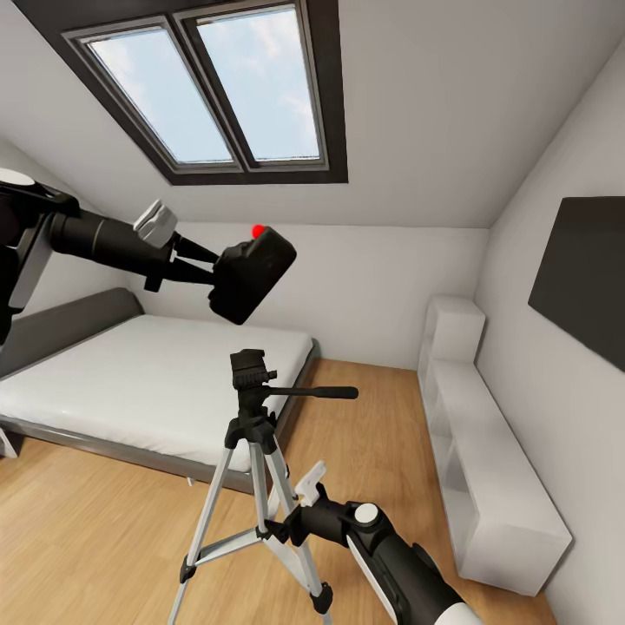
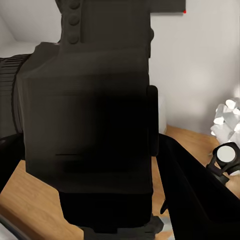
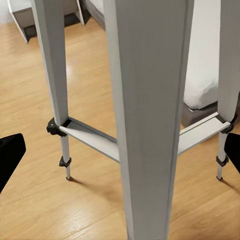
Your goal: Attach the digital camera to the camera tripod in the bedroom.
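Bedroom with skylight, bed and wooden floor. The left end effector pinches the digital camera, tilted, above the camera tripod; misalignment risks tipping it. Right end effector, fingers spread around a leg, could knock it.

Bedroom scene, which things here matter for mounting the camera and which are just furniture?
In the job:
- black boxy digital camera with red button, held in left end effector
- silver-legged camera tripod with black head, right end effector at one leg

Just there:
- low white bed
- white low shelving
- dark-framed skylight
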Robot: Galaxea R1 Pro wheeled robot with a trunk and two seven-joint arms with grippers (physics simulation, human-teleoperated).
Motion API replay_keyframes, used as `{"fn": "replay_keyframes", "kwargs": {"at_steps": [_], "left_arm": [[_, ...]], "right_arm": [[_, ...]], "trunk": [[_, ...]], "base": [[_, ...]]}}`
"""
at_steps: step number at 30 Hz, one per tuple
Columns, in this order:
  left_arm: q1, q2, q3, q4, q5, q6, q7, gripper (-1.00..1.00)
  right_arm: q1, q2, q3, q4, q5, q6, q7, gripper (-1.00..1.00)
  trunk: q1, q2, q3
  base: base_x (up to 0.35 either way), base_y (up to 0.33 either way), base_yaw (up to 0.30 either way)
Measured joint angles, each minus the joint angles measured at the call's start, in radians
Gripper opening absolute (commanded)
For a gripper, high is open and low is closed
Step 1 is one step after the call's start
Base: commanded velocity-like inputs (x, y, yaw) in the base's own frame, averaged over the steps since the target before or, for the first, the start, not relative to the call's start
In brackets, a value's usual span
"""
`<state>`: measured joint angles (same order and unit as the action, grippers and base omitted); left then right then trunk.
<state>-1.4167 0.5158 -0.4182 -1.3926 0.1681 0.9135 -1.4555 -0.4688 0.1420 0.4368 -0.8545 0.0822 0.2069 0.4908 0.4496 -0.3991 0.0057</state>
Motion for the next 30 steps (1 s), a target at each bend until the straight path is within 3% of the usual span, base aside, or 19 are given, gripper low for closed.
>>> {"fn": "replay_keyframes", "kwargs": {"at_steps": [11,15,21,25,26,30], "left_arm": [[-0.018,0.005,-0.016,0.003,0.006,0.002,-0.004,-1.00],[-0.041,0.006,-0.038,0.011,0.007,0.002,-0.005,-1.00],[-0.087,0.006,-0.139,0.051,0.006,0.001,-0.005,-1.00],[-0.103,0.006,-0.177,0.069,0.006,0.000,-0.004,-1.00],[-0.104,0.006,-0.177,0.069,0.006,0.000,-0.004,-1.00],[-0.113,0.007,-0.201,0.083,0.005,-0.002,-0.004,-1.00]], "right_arm": [[0.000,0.001,0.000,0.003,0.000,-0.003,0.000,1.00],[0.000,0.001,0.000,0.003,0.000,-0.003,-0.001,1.00],[0.000,-0.001,-0.001,-0.001,0.000,-0.006,-0.006,1.00],[0.000,-0.001,-0.001,-0.003,0.000,-0.006,-0.007,1.00],[0.000,-0.001,-0.001,-0.003,0.000,-0.006,-0.007,-1.00],[-0.001,-0.001,-0.001,-0.005,0.000,-0.007,-0.010,-1.00]], "trunk": [[0.000,0.000,0.000],[0.000,0.000,0.000],[0.000,0.000,0.000],[0.000,0.000,0.000],[0.000,0.000,0.000],[0.000,0.000,0.000]], "base": [[0.000,0.000,0.000],[0.000,0.000,0.000],[0.000,0.000,0.000],[0.000,0.000,0.000],[0.000,0.000,0.000],[0.000,0.000,0.000]]}}
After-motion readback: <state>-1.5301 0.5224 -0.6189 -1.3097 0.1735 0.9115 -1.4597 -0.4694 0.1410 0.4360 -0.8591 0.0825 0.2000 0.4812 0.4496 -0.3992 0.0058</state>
